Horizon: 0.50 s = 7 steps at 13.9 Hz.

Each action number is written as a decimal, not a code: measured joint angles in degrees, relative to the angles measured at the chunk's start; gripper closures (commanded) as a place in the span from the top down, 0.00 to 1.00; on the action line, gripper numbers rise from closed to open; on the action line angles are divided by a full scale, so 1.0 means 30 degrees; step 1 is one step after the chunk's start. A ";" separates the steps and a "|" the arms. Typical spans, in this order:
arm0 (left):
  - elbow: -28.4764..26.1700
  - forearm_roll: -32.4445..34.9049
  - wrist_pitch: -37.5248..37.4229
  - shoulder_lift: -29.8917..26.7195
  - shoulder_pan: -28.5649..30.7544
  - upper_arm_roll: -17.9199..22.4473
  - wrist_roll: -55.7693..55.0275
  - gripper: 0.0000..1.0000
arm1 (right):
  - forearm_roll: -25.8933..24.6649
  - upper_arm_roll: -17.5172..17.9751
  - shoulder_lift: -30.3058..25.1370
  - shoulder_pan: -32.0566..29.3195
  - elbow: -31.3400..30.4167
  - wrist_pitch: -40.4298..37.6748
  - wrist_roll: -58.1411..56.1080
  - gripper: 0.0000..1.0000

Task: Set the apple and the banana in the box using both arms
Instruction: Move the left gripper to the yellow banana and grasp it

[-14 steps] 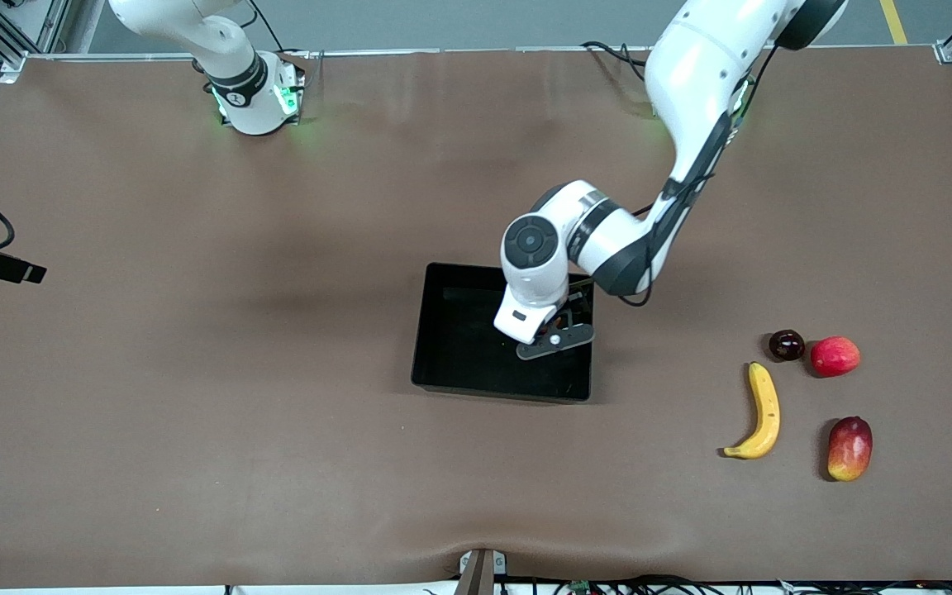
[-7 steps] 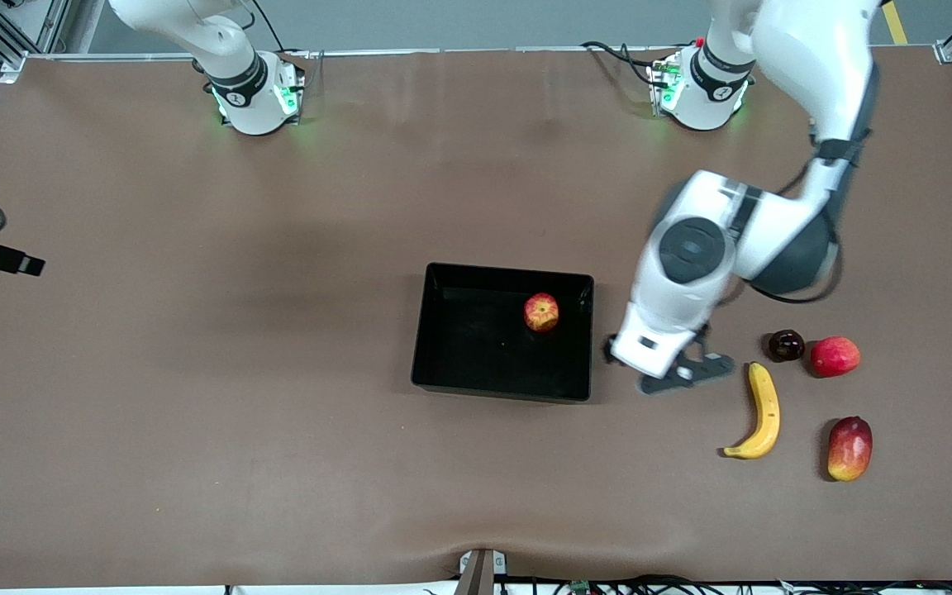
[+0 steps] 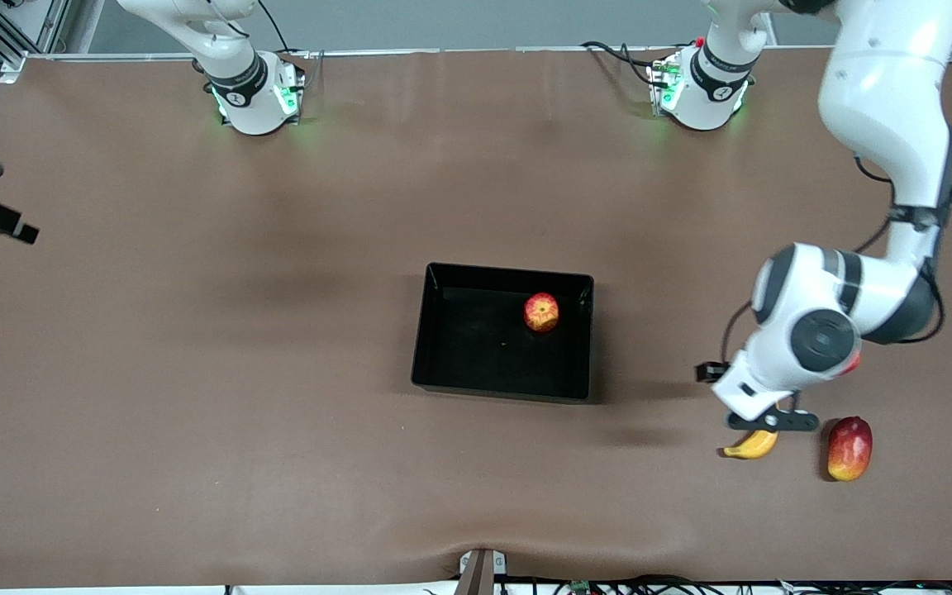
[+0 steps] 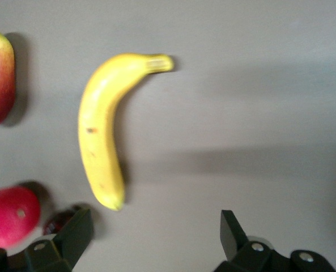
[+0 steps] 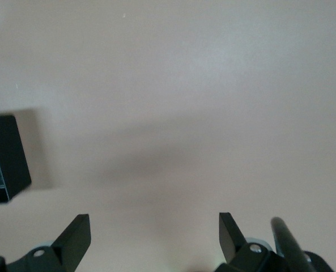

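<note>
Swinging away from the box (image 3: 501, 388), where the apple (image 3: 541, 311) now sits, the left gripper (image 4: 153, 229) hangs open-jawed over the banana (image 4: 102, 127); a crooked grab could bump the mango-like fruit (image 3: 849, 447), while the right gripper (image 5: 153, 229) waits open.

Left arm (image 3: 885, 124) is being reached out from its base at 1 o'clock, elbow bent, wrist folded down toward 4 o'clock. Left gripper (image 4: 156, 235) is being held in the air pointing downward, fingers (image 4: 77, 232) spread wide, nothing gripped. Right arm (image 3: 220, 41) is being kept waiting near its base at 11 o'clock. Right gripper (image 5: 154, 238) is being held with fingers (image 5: 77, 235) spread apart, empty.
</note>
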 measured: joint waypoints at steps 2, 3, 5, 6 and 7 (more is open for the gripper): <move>-0.0018 0.0000 0.0903 0.0726 0.0981 -0.0006 0.0923 0.99 | -0.0035 -0.0001 -0.0770 -0.0018 -0.0690 0.0048 -0.0662 1.00; -0.0024 0.0000 0.1324 0.1028 0.1268 -0.0008 0.1038 0.95 | -0.0048 0.0005 -0.1097 -0.0018 -0.0834 0.0057 -0.0761 1.00; -0.0035 0.0000 0.2385 0.1618 0.1457 -0.0011 0.1023 0.82 | -0.0105 0.0016 -0.1713 -0.0018 -0.1237 0.0081 -0.0854 1.00; -0.0041 0.0000 0.2944 0.1970 0.1446 -0.0014 0.0982 0.70 | -0.0210 0.0018 -0.1887 -0.0018 -0.1446 0.0224 -0.0894 1.00; -0.0043 0.0002 0.3459 0.2314 0.1434 -0.0006 0.0921 0.63 | -0.0350 0.0025 -0.1930 -0.0018 -0.1539 0.0412 -0.0959 1.00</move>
